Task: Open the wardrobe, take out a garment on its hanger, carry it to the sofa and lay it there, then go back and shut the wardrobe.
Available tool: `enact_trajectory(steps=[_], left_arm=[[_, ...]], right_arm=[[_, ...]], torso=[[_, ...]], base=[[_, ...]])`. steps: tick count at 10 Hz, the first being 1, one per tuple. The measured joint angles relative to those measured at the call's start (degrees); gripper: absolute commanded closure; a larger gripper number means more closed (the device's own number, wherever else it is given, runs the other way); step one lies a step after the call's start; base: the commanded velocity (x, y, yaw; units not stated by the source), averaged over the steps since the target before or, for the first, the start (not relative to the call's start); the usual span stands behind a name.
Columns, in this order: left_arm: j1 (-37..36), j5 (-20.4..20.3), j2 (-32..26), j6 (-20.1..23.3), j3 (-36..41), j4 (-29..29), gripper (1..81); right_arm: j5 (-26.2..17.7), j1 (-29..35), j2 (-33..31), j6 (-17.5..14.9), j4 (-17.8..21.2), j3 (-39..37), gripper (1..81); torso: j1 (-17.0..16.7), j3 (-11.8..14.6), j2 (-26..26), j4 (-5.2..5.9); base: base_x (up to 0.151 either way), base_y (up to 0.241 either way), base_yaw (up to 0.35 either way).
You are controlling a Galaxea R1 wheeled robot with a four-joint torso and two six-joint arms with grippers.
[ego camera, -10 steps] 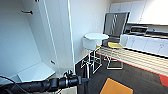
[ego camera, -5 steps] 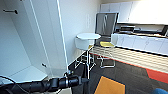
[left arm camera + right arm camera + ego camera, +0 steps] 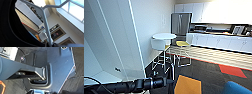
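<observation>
Your left arm (image 3: 134,85) carries the white hanger (image 3: 46,25) with the black garment (image 3: 10,27) draped close, clear of the open wardrobe (image 3: 116,45); whether either jaws are closed, I cannot tell.

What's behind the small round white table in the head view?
Behind the round white table stands a steel refrigerator, with white upper cabinets above it. The fridge's lower part is covered by the table and the yellow-seated chair, so its base cannot be seen.
</observation>
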Motion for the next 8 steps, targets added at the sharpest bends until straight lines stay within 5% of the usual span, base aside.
enact_trajectory(steps=[8], left_arm=[[3.4, -0.4, 3.9, -0.4, -0.4, 0.4, 81.1]], right_arm=[[-0.1, 0.4, 1.5, 0.4, 0.1, 0.0, 1.0]], torso=[[0.0, 0.0, 0.0, 0.0]], base=[[0.0, 0.0, -0.238]])
